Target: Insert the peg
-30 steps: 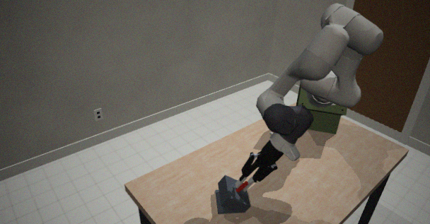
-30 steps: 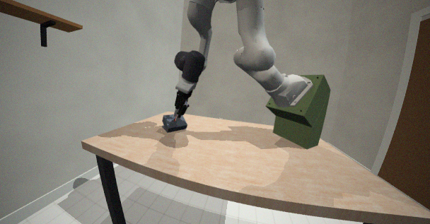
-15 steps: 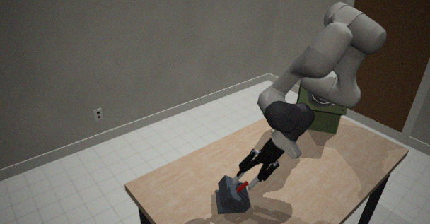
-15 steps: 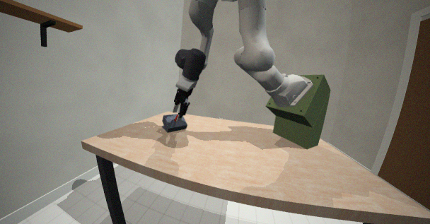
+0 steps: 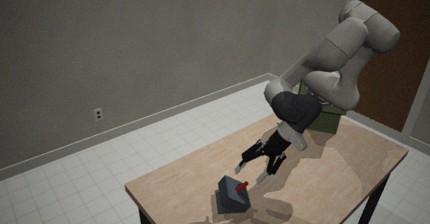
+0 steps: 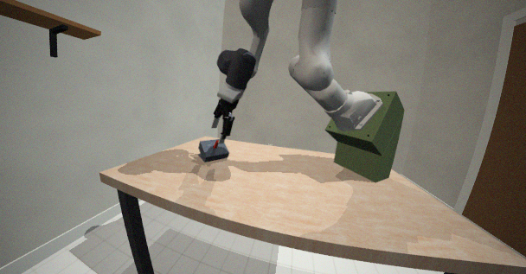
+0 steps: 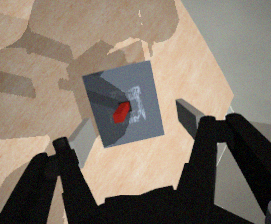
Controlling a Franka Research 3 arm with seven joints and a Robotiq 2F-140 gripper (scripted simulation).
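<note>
A red peg (image 5: 242, 186) sticks out of the sloped face of a dark grey block (image 5: 230, 195) near the table's front left corner. A short length of the peg shows above the panel. My gripper (image 5: 252, 172) is open and empty, a little above and behind the block, fingers spread and clear of the peg. In the exterior view the gripper (image 6: 221, 127) hangs just above the block (image 6: 213, 150) and the peg (image 6: 214, 144). In the wrist view the peg (image 7: 122, 112) shows end-on in the panel (image 7: 126, 103), with my fingers wide on either side, nearer the camera.
A green box (image 5: 325, 118) holds the arm's base at the back of the table; it also shows in the exterior view (image 6: 372, 136). The block sits close to the table's left edge (image 5: 132, 194). A wooden shelf (image 6: 43, 22) hangs on the wall.
</note>
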